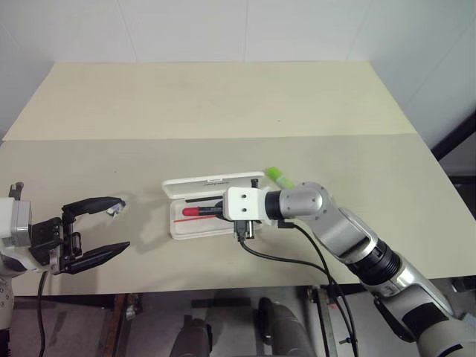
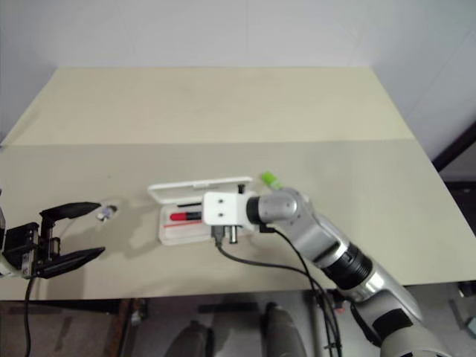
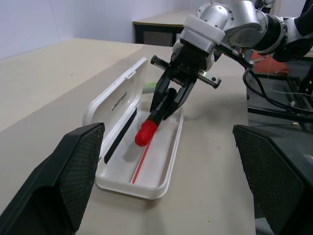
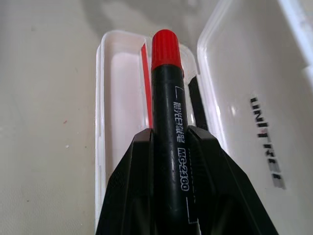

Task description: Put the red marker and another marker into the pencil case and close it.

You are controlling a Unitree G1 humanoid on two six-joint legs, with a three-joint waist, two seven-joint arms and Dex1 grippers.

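Holding the red marker over the open pencil case, your right gripper is clamped on its dark barrel
Item check for you: red end points into the tray, lid up behind; lime-green marker lies on the table just beyond the right wrist; left gripper hangs well apart, fingers spread wide, holding nothing

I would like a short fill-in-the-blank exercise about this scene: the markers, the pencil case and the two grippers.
1. The right gripper is shut on the ____ marker.
2. The lid of the pencil case is ____.
3. The green marker lies on the ____, behind the case.
4. The left gripper is ____ and holds nothing.

Missing words: red; open; table; open
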